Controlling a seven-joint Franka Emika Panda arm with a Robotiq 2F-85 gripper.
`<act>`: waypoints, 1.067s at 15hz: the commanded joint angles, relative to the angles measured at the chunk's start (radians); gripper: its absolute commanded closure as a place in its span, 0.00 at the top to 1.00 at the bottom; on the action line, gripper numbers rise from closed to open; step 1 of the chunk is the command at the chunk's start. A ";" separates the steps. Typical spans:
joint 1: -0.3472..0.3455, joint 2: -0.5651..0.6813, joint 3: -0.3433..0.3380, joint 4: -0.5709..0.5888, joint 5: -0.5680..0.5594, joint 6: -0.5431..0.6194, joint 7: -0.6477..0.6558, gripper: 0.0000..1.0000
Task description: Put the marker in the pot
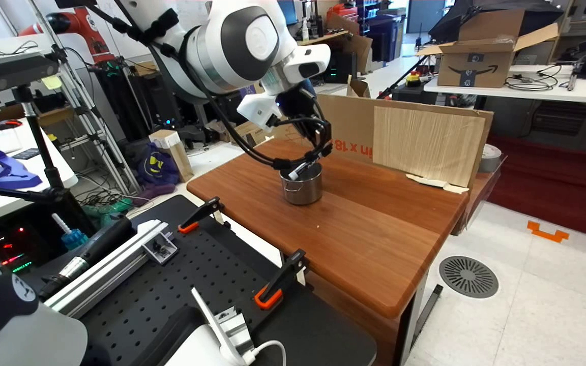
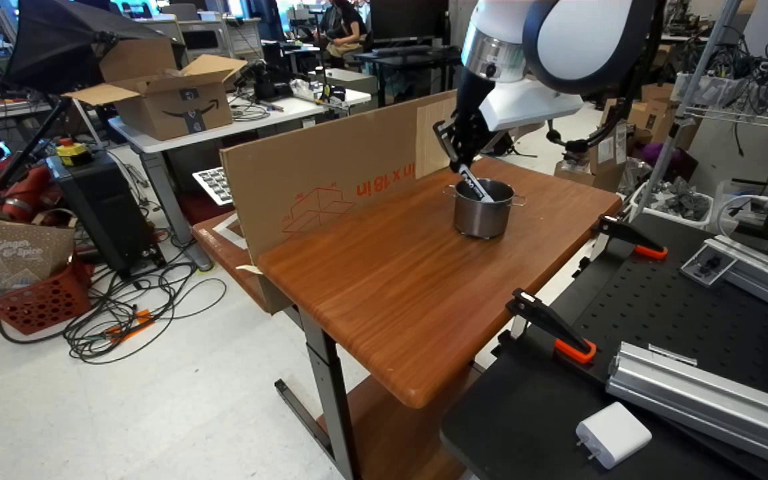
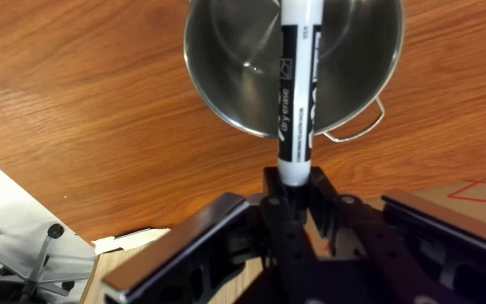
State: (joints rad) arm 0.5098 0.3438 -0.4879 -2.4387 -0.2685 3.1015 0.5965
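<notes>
The pot stands upright on the table. The gripper is located above the pot, its fingertips narrowed to the thickness of the marker and clamped on the marker's white upper end. The marker is held at a tilt, with its free end directed down at the mouth of the pot. In both exterior views, the free end appears at the pot's opening; its depth relative to the rim cannot be determined. In the wrist view, the black-and-white barrel, lettered "dry erase", crosses over the pot's rim and opening. A cardboard panel stands to one side of the pot. On the opposite side, apart from the pot, a clamp is fitted near the table edge.
</notes>
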 commanded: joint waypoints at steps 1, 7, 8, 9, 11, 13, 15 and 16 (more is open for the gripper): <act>0.025 0.030 -0.023 0.017 -0.009 0.008 0.013 0.05; 0.018 0.029 -0.012 0.021 -0.006 -0.007 0.006 0.73; 0.016 0.028 -0.010 0.021 -0.005 -0.009 0.004 0.81; 0.014 0.025 -0.009 0.020 -0.005 -0.011 0.003 0.88; 0.012 0.011 -0.007 0.015 -0.006 -0.019 -0.002 0.99; 0.012 -0.022 -0.008 -0.002 -0.012 -0.027 -0.011 1.00; 0.033 -0.065 -0.032 -0.028 -0.028 -0.025 -0.013 1.00; 0.043 -0.083 -0.045 -0.037 -0.036 -0.022 -0.015 1.00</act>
State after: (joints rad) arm 0.5139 0.3351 -0.4895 -2.4330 -0.2686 3.0996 0.5894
